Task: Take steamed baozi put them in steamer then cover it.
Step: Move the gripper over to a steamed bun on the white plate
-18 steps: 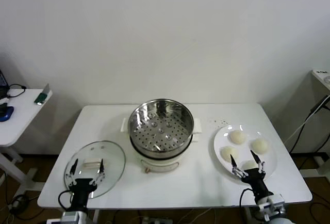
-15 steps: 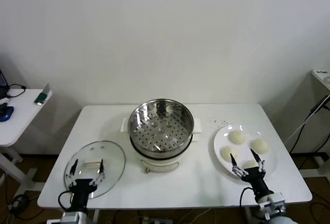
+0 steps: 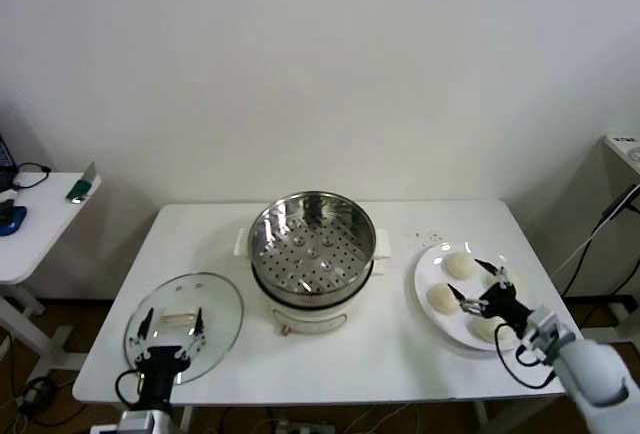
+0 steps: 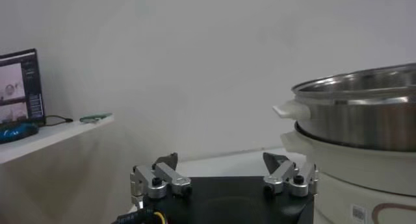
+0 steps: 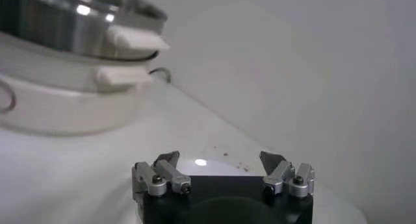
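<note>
My right claw [image 3: 481, 287] hangs over the white plate [image 3: 428, 272] on the right side of the surface [image 3: 400, 349], its fingers spread wide and holding nothing. The tips sit well above the steamed baozi [image 3: 460, 265] — I can make out three of the buns on the plate: one at the far side, one on the plate's left [image 3: 442, 298] and one at the near edge [image 3: 488, 329], partly behind my own wrist. Whether a fourth lies under the claw, I cannot tell.

The steamer [image 3: 312, 259] stands in the middle of the surface, uncovered, its perforated tray bare (the holes show clearly from above). From my right wrist I see its steel wall and cream base [image 5: 65, 95] well off from the claw.

The cover [image 3: 185, 324] lies flat on the near left part of the surface, handle up, apart from the steamer. My left claw [image 3: 168, 326] is parked at the near edge right over it, also spread open and empty — from that wrist the steamer [image 4: 354, 134] rises close beside the open fingers [image 4: 162, 176].
</note>
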Robot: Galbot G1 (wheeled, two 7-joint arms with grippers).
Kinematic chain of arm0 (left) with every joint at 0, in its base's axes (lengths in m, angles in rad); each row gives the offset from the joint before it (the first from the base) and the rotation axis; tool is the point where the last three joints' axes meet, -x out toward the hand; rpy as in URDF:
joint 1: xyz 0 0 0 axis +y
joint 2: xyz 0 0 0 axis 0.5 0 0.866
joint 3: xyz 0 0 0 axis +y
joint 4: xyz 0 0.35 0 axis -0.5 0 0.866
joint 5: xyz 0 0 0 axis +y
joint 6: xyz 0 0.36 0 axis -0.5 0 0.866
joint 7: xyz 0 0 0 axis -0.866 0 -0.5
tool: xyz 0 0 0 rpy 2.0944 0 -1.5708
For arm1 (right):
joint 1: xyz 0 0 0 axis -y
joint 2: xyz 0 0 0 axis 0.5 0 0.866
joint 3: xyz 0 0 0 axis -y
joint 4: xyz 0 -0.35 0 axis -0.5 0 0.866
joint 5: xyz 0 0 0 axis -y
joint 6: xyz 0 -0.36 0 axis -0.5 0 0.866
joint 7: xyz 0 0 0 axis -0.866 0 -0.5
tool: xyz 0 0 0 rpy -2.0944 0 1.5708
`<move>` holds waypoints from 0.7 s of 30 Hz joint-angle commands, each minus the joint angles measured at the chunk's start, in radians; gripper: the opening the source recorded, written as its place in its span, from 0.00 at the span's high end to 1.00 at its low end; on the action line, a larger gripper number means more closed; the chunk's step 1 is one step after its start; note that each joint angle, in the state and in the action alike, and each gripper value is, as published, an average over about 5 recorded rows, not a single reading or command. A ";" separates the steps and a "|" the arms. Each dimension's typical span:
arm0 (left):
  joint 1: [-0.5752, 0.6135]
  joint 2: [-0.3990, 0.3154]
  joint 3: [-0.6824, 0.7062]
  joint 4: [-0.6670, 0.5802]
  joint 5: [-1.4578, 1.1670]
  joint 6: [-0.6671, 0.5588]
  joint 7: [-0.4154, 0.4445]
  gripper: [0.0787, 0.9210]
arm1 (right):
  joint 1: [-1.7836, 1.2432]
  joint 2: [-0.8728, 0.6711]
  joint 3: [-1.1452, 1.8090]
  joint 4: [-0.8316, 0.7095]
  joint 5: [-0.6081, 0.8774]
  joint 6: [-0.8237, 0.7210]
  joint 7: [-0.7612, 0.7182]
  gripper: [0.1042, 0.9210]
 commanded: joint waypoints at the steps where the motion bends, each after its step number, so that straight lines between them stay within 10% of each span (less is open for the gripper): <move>1: -0.001 0.004 0.003 0.001 -0.020 0.008 -0.004 0.12 | 0.316 -0.228 -0.217 -0.153 -0.072 -0.051 -0.307 0.12; 21: -0.008 0.023 -0.006 0.026 -0.132 0.034 0.000 0.12 | 1.157 0.041 -1.113 -0.673 -0.289 0.061 -0.553 0.12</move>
